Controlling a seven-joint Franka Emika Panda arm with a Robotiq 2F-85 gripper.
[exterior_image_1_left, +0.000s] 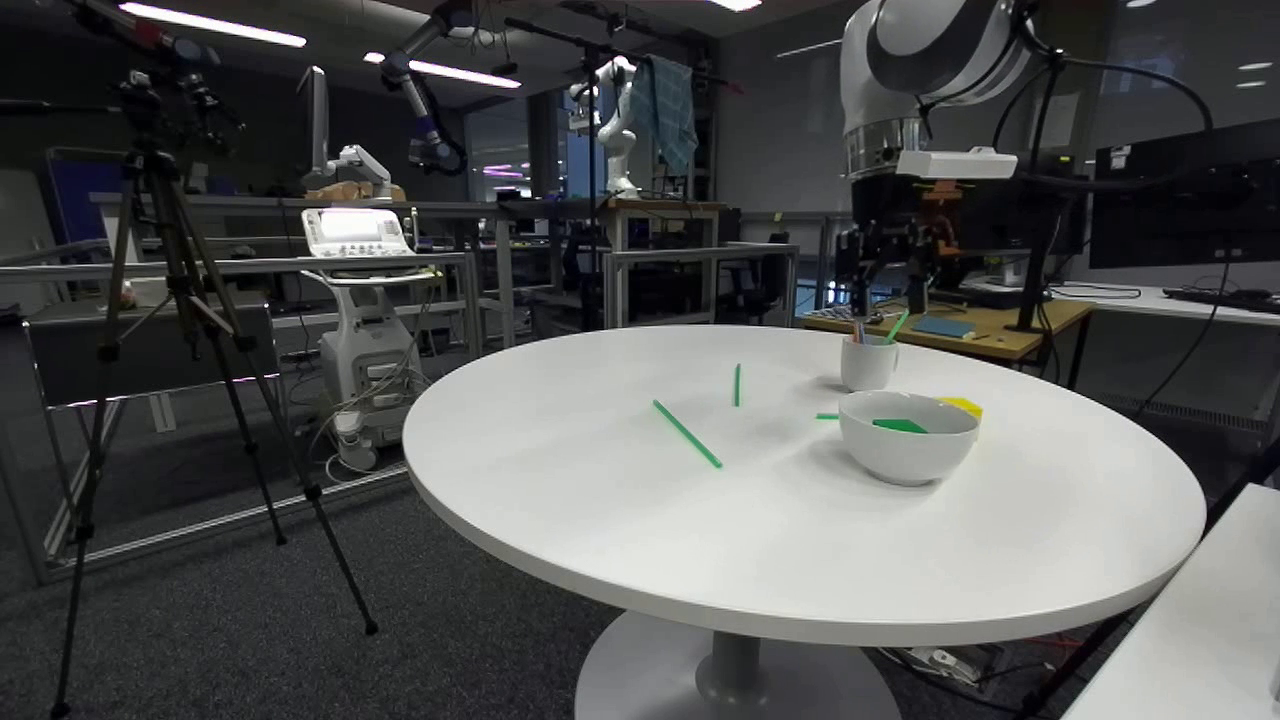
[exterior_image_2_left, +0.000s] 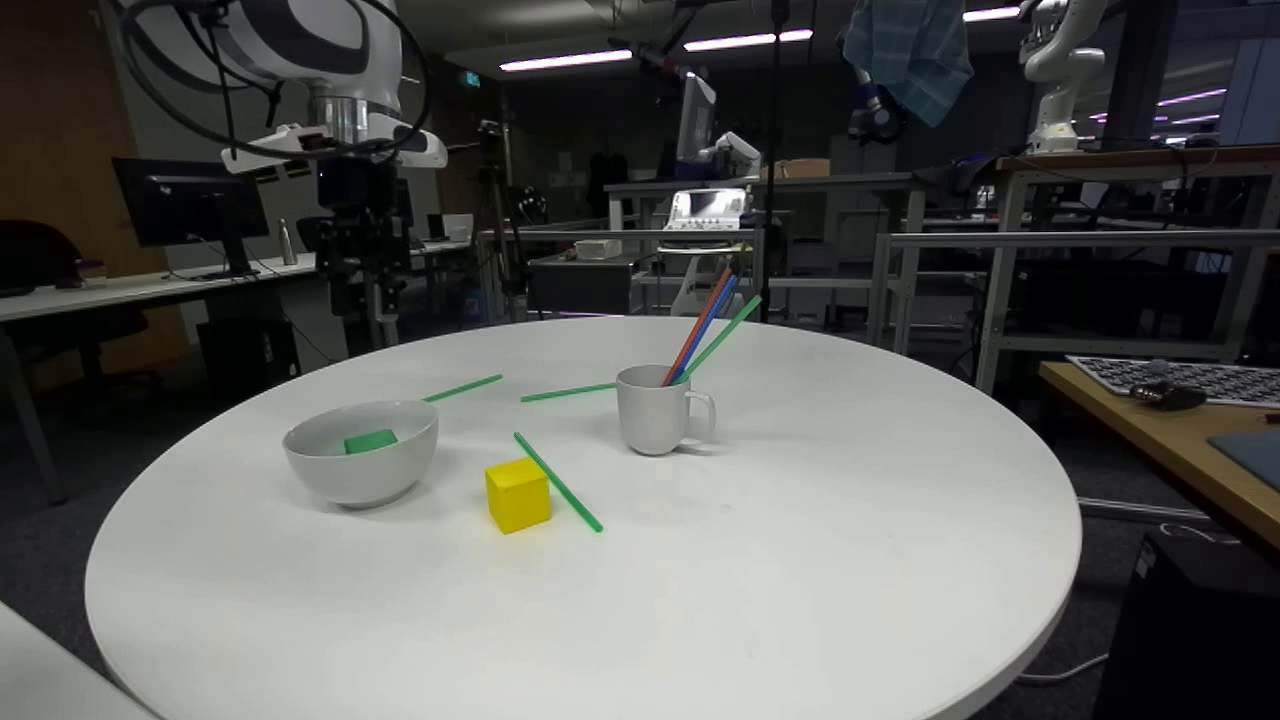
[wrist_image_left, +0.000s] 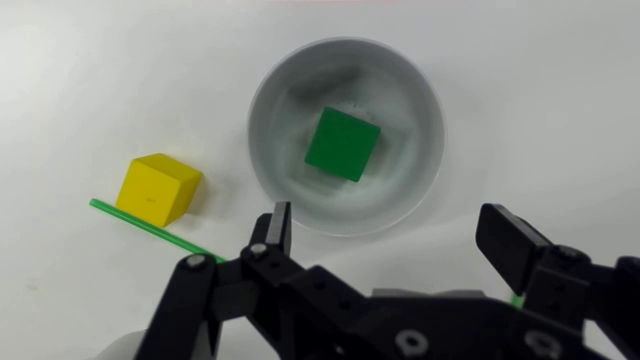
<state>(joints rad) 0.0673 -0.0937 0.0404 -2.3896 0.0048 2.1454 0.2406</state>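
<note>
- Table (exterior_image_1_left: 760, 530): round and white, standing before me on a single post (exterior_image_1_left: 735, 668) and a round base (exterior_image_1_left: 635, 685).
- Floor (exterior_image_1_left: 440, 640): dark grey carpet.
- Wall (exterior_image_1_left: 775, 140): plain grey; I also note a brown wooden panel (exterior_image_2_left: 60, 140).
- Strip lights (exterior_image_1_left: 212, 24): lit overhead; the room I find dim.
- Window (exterior_image_1_left: 500, 158): purplish lights (exterior_image_1_left: 503, 172) show through.
- Furniture: I record a wooden desk (exterior_image_2_left: 1180, 435), a long white desk (exterior_image_2_left: 130, 297), a black chair (exterior_image_2_left: 45, 255) and metal rails (exterior_image_2_left: 1100, 239) beyond the table.

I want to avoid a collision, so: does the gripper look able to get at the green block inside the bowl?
Probably yes: the gripper stands open, and nothing covers the green block from above, though the bowl around it may limit movement.
</note>
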